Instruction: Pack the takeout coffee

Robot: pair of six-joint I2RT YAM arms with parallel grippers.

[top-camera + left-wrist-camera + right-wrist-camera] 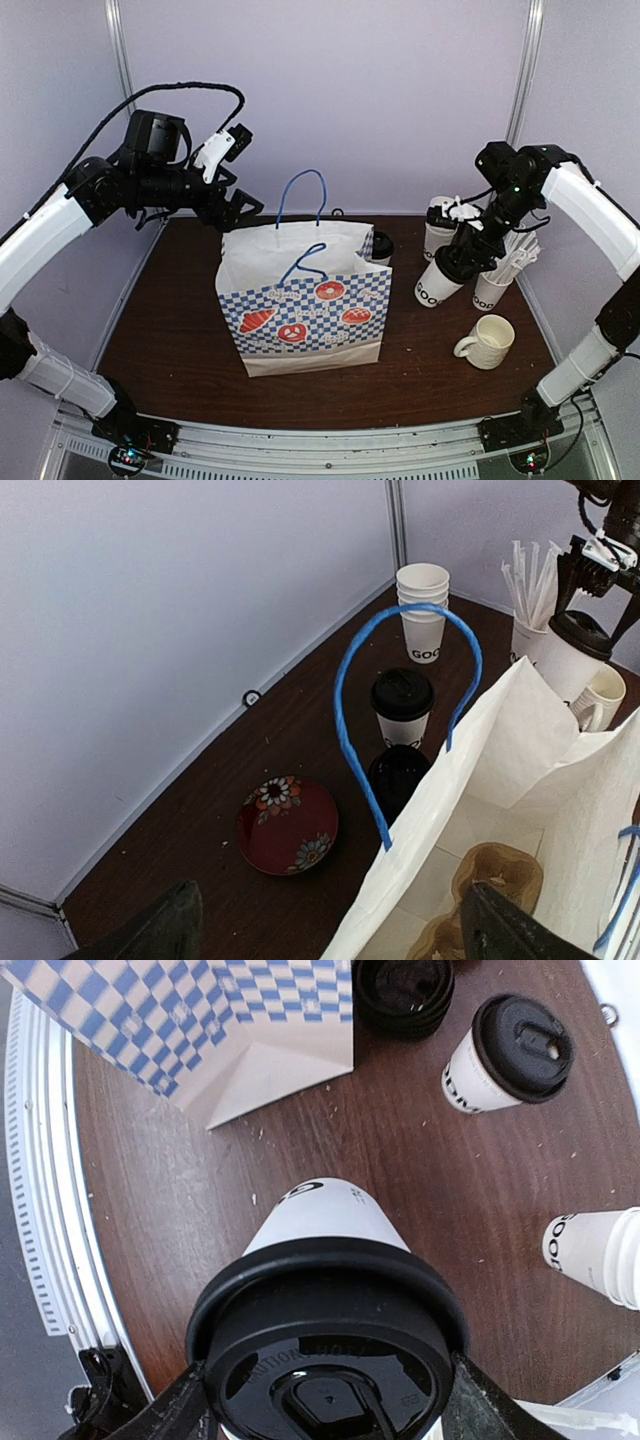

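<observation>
Tabletop (290,730) with bag (500,760), pulp carrier (497,872) inside: left-wrist view only.

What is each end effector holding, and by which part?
The right end effector grips a lidded coffee cup by its black lid rim; the left end effector is open, holding nothing.

Carrier (497,870) inside bag (500,750), cup (402,705) behind

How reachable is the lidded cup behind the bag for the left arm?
Probably yes. The open left end effector hovers over the bag; the cup stands upright behind it, only the blue handle arching across.
</observation>
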